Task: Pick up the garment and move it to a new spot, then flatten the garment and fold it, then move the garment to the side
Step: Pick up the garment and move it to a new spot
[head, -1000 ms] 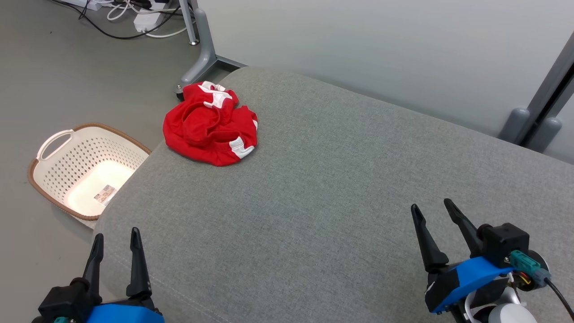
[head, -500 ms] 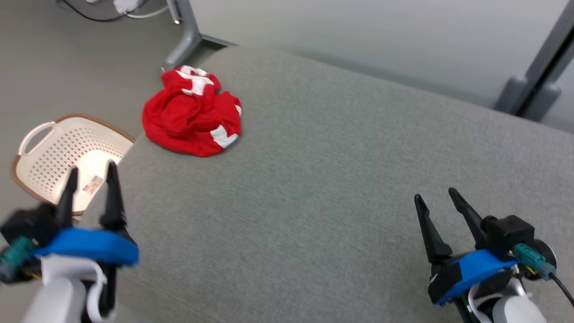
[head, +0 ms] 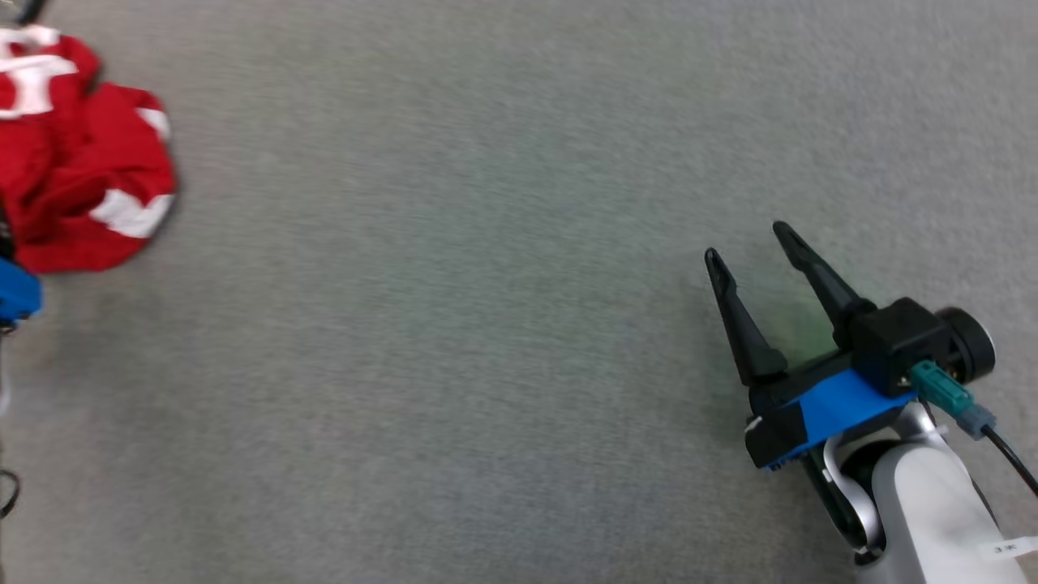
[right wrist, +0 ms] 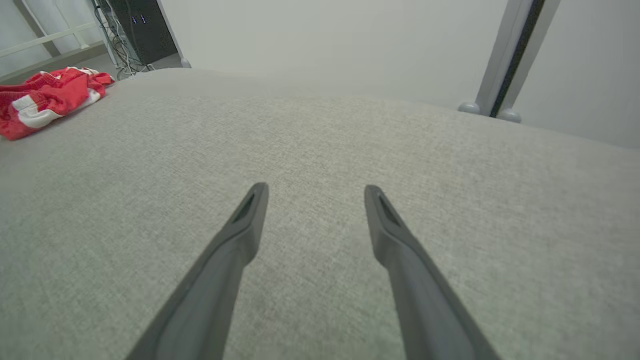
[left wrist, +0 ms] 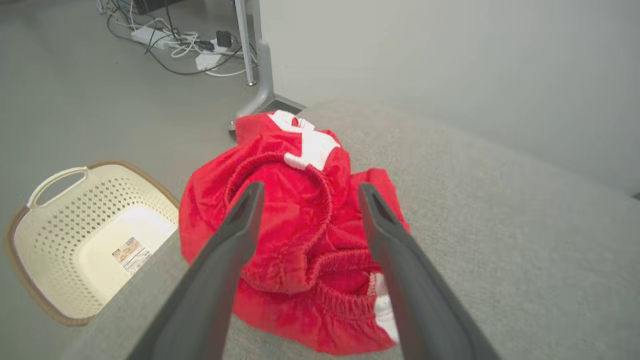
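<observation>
The garment (head: 77, 162) is a crumpled red piece with white patches and an elastic waistband, lying near a corner of the grey cushion (head: 486, 324). In the left wrist view the garment (left wrist: 295, 235) lies right ahead, and my left gripper (left wrist: 307, 192) hovers open above it, fingers apart over the waistband. A blue part of that left gripper shows at the head view's left edge. My right gripper (head: 750, 239) stands open over bare fabric far to the right, nothing between its fingers (right wrist: 252, 200). The garment (right wrist: 45, 97) also appears far off in the right wrist view.
A cream perforated basket (left wrist: 65, 250) stands on the floor beside the cushion's corner. Cables and a power strip (left wrist: 175, 40) lie near a grey table leg (left wrist: 260, 85) beyond the garment. Another grey post (right wrist: 505, 65) rises behind the cushion's far edge.
The head camera has swung down and right, so the garment now sits at the picture's left edge. My left arm has moved forward toward the garment. The right gripper stays open over the cushion.
</observation>
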Robot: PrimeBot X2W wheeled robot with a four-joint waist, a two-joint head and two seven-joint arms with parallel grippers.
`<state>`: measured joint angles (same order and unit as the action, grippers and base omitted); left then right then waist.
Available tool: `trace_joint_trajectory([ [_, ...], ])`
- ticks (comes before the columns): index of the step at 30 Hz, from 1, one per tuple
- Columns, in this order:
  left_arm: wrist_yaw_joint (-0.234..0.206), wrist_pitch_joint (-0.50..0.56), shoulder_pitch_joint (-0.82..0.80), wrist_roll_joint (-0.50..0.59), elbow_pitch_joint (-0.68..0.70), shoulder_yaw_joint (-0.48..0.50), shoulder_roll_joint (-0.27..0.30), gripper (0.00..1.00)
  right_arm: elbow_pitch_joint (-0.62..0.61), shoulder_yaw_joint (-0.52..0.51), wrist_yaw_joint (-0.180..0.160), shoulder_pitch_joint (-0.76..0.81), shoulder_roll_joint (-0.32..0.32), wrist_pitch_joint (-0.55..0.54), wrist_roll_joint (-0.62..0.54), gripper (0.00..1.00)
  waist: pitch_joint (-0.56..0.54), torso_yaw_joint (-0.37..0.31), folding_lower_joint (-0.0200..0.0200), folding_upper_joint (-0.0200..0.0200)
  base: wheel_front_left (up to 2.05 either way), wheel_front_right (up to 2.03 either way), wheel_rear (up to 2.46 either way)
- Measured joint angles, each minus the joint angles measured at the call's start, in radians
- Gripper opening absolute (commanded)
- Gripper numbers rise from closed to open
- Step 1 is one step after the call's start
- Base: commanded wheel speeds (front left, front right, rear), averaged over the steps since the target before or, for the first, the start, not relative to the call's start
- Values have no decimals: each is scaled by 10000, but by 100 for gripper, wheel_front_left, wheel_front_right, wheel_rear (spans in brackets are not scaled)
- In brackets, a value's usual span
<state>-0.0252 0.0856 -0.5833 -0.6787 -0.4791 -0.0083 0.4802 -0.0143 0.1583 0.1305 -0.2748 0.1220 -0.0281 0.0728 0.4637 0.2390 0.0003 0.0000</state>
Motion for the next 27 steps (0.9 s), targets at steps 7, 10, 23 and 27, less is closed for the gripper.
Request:
trace_joint_trajectory([
  [7,-209,2523,-158,-1055,-1118,290,433,100,-115,17,0,-358,-4,232,81,100,875,-1046,0,0,0,0,0],
  [10,-545,3900,-187,-1544,-1298,391,600,100,-84,-56,0,-415,-40,360,92,100,927,-1294,-1,0,0,0,0],
  [23,-821,4257,10,-748,1233,247,2038,0,917,-311,0,-71,-399,1051,483,100,-787,-1347,-5,0,0,0,0],
  [27,-385,4148,-711,-483,2140,-203,2086,0,1277,-426,0,297,-495,1191,646,100,-1849,-1146,-8,0,0,0,0],
])
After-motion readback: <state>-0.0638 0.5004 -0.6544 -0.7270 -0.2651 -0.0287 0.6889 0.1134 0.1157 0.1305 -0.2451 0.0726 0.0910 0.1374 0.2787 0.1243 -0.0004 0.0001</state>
